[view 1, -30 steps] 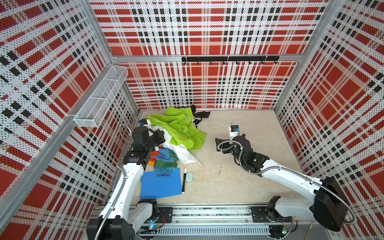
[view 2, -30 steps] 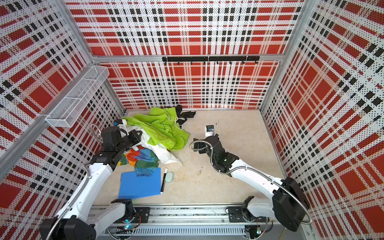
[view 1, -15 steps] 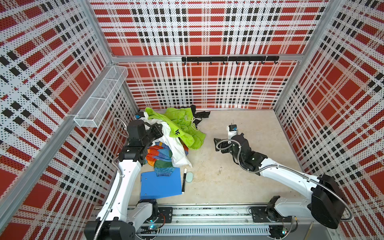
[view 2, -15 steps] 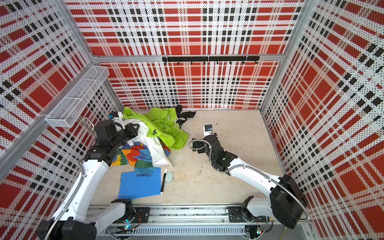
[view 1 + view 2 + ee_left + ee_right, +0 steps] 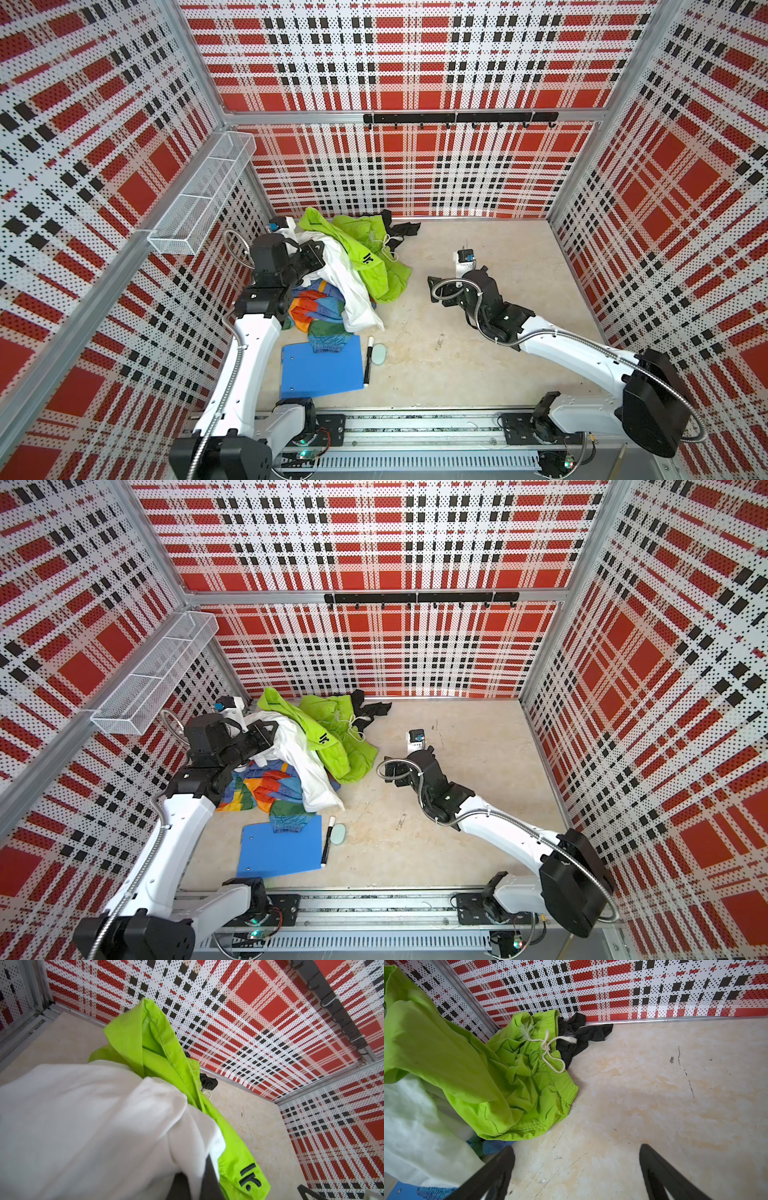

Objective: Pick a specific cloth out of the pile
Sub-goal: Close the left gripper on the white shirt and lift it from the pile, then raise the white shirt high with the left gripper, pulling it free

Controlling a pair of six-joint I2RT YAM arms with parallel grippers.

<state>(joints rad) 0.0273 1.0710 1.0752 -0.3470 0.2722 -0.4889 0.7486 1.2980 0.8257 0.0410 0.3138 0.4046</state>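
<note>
- While the left gripper (image 5: 312,254) is pressed together on a fold of the cloth (image 5: 349,286), that white fabric hangs raised above the pile (image 5: 291,779), near the back left corner of the table (image 5: 498,345)
- From the pinch the cloth drapes toward the front; its lower end lies on the table just beside the teal knit (image 5: 328,343) and over part of the rainbow fabric (image 5: 313,305)
- Seen from the left wrist, the cloth (image 5: 93,1126) fills the near field and covers most of the gripper, with both dark fingertips (image 5: 211,1178) showing at its edge
- Across the far side of the raised cloth lies the lime-green garment (image 5: 376,270), one corner lifted and a dark logo (image 5: 368,259) showing; its white drawstrings (image 5: 550,1049) rest on the crumpled waistband
- Against the back wall (image 5: 415,174) sits the black garment (image 5: 403,227), touching the green one
- Low over bare table, the right gripper (image 5: 576,1159) has its jaws spread wide and holds nothing; it is near the green garment's edge but apart from it
- In front of the pile the blue folder (image 5: 320,370) lies flat, the teal knit overlapping its back edge; a black marker (image 5: 368,361) and a small pale oval object (image 5: 379,355) lie just beside its right edge
</note>
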